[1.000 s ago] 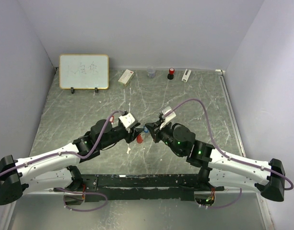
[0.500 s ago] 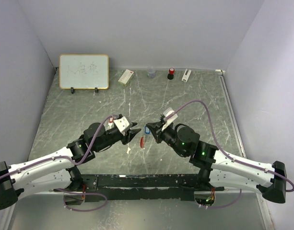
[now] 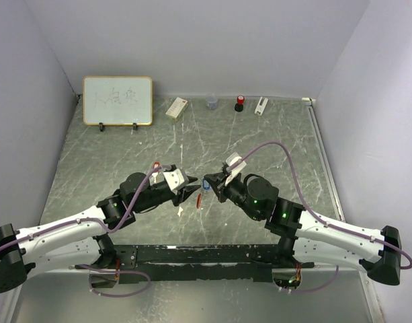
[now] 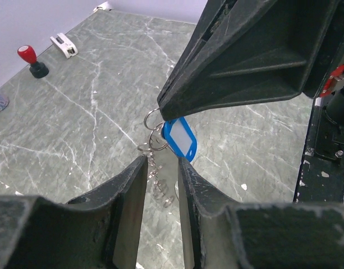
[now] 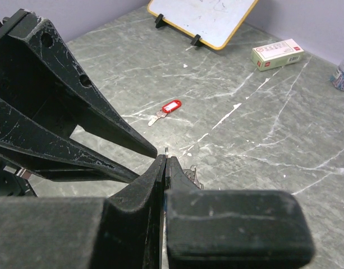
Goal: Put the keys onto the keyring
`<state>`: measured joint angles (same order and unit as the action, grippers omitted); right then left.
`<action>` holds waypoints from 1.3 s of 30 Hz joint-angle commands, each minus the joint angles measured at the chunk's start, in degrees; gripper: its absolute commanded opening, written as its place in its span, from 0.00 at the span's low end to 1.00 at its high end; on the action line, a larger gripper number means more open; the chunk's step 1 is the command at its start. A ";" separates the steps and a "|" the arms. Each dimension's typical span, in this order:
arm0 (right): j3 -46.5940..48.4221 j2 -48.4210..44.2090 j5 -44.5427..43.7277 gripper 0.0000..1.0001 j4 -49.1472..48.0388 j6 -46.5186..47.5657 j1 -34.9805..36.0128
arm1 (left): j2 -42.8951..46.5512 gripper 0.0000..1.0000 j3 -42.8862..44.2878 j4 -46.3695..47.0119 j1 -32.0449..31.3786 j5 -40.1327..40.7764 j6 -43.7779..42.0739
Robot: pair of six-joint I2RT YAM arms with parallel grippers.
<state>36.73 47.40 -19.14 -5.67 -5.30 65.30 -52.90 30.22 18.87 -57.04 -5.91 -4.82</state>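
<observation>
My right gripper [image 5: 166, 159] is shut on a thin metal ring of the keyring [image 4: 151, 119], held above the table. The blue-headed key [image 4: 180, 139] hangs from that ring, and a fine chain [image 4: 157, 182] dangles below it. My left gripper [image 4: 160, 168] faces the right one tip to tip. Its jaws stand apart on either side of the hanging chain, with a gap showing at each side. The red-headed key [image 5: 167, 107] lies flat on the table beyond the grippers and shows in the top view as a red spot [image 3: 199, 199]. From above, the left gripper [image 3: 194, 192] and right gripper [image 3: 207, 183] almost meet.
Along the back wall stand a small whiteboard [image 3: 117, 100], a white box [image 3: 177, 108], a clear cup [image 3: 212, 102], a red-capped stamp [image 3: 239, 103] and a white clip-like item [image 3: 261, 105]. A white scrap [image 3: 181, 210] lies near the left gripper. Walls close both sides.
My left gripper has barely moved, and its jaws have narrowed a little. The right gripper has kept its grip and barely moved.
</observation>
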 commanded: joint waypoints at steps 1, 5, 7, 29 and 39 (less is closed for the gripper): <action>-0.17 -0.28 1.08 0.00 -0.84 0.47 -0.32 | -0.79 0.39 0.79 3.36 0.24 -3.11 -1.10; -0.22 -0.07 1.78 0.00 -0.86 0.83 -0.28 | -1.51 0.38 1.03 3.85 0.26 -3.14 -1.37; -0.29 -0.05 2.12 0.00 -0.91 0.97 -0.34 | -1.78 0.37 1.14 3.79 0.26 -3.02 -1.49; -0.21 -1.93 4.51 0.00 1.25 2.70 -0.37 | 2.86 0.35 -1.62 3.45 0.26 -2.99 -5.02; -0.17 -2.15 6.07 0.00 1.72 2.82 -0.34 | -0.34 0.34 -0.69 5.22 0.26 -6.57 -5.44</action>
<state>36.71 46.48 -14.24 -3.27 -3.53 65.23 -52.60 28.27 21.39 -57.04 -9.65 -9.26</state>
